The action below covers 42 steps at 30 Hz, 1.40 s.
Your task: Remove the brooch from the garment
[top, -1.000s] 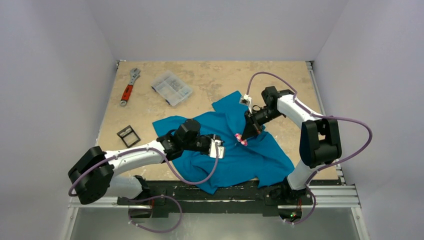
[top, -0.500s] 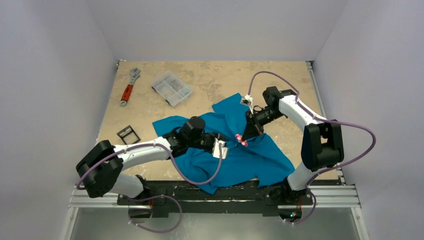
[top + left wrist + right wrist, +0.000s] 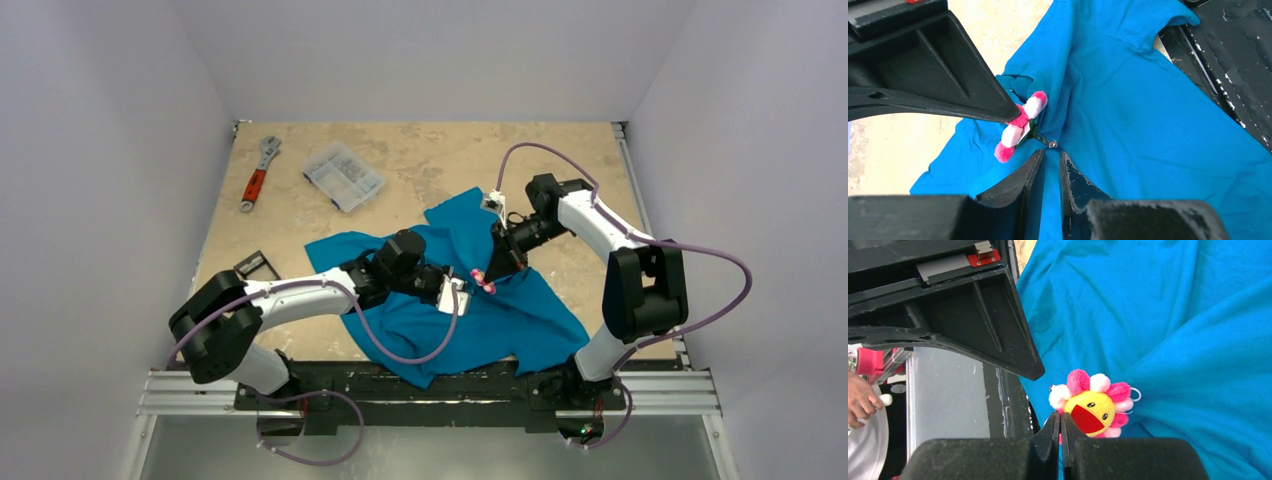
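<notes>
**Surroundings.** The garment (image 3: 525,315) lies rumpled on the tan table (image 3: 440,150), and its near hem reaches the black base rail (image 3: 330,385). An adjustable wrench (image 3: 258,172) with a red grip and a clear compartment box (image 3: 343,176) lie well apart from the garment, off its far left. A small black square frame (image 3: 257,268) sits left of the garment's sleeve, clear of the cloth. A purple cable (image 3: 405,352) loops across the garment's near part.

**Task thing.** The brooch (image 3: 1094,407) is held above mid-garment by the right gripper, tipped up on edge. Its metal pin (image 3: 1044,140) sticks out free of the cloth, toward the left gripper. Access is crowded, because both grippers meet at the brooch from opposite sides. Each one's black finger fills part of the other's wrist view.

**Arm pose.** The left arm (image 3: 300,293) reaches in low from the garment's left side, its forearm over the cloth. The left gripper (image 3: 1051,154) points at the brooch's pin. Its fingers are drawn close, with a thin strip of teal in the gap; whether they pinch that cloth cannot be told. The right arm (image 3: 598,222) bends in from the garment's far right edge and angles downward. The right gripper (image 3: 1060,426) is pressed together at the brooch's pink-and-white petals, with a sliver of pink caught between the tips.
</notes>
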Each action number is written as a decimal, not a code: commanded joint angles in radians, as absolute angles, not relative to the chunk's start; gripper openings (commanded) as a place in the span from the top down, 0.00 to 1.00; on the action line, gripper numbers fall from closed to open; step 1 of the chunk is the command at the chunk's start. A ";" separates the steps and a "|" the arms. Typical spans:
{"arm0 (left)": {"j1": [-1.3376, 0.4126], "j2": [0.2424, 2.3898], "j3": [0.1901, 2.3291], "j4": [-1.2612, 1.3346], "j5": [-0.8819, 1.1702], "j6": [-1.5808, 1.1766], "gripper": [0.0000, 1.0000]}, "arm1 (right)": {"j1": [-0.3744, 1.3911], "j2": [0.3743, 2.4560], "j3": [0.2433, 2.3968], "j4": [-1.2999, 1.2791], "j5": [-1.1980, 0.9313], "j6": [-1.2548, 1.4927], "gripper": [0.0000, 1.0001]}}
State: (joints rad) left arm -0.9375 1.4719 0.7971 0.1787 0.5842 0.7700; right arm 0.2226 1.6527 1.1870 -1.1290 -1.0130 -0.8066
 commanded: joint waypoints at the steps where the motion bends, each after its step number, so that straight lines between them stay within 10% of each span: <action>1: -0.945 1.491 0.844 0.209 0.620 0.770 0.84 | 0.227 1.623 1.200 -1.156 -1.040 -0.830 1.00; 42: -0.953 1.602 0.910 0.370 0.546 0.690 1.00 | 0.233 1.632 1.184 -1.176 -1.049 -0.839 1.00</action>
State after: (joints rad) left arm -0.9497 1.6054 0.8639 0.2806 0.5312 0.7136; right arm 0.2241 1.6524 1.1824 -1.1645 -1.0130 -0.8379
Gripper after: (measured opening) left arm 0.003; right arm 0.007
